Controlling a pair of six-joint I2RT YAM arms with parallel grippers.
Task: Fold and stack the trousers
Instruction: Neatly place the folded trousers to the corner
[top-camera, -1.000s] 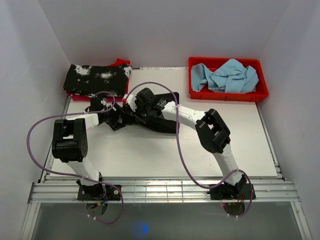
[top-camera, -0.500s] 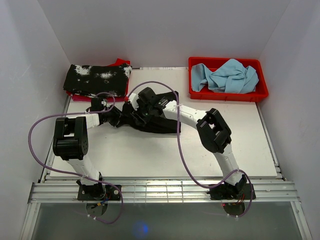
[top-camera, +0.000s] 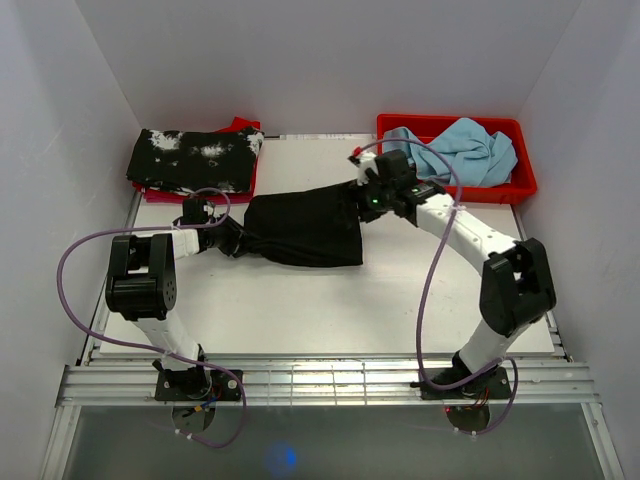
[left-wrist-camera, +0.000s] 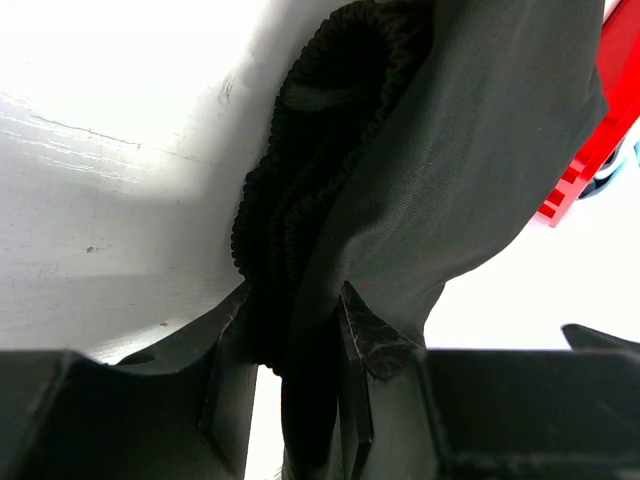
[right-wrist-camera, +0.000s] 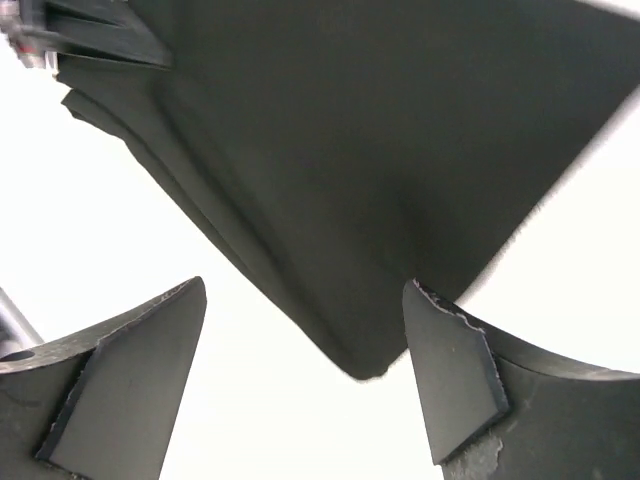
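The black trousers lie folded in a flat block at mid-table. My left gripper sits at their left end. In the left wrist view it is shut on a bunched, ribbed edge of the trousers, with fabric filling the gap between the fingers. My right gripper hovers over the far right corner of the block. In the right wrist view it stands wide open. A folded corner of the trousers lies below between the fingers, and nothing is held.
A red bin holding a crumpled light-blue cloth stands at the back right. A black garment with white splotches lies on a red item at the back left. Purple cables loop off both arms.
My right gripper has opened, let go of the trousers and swung from their left end to the far right corner. My left gripper has shut on the left edge. The trousers now lie flatter.
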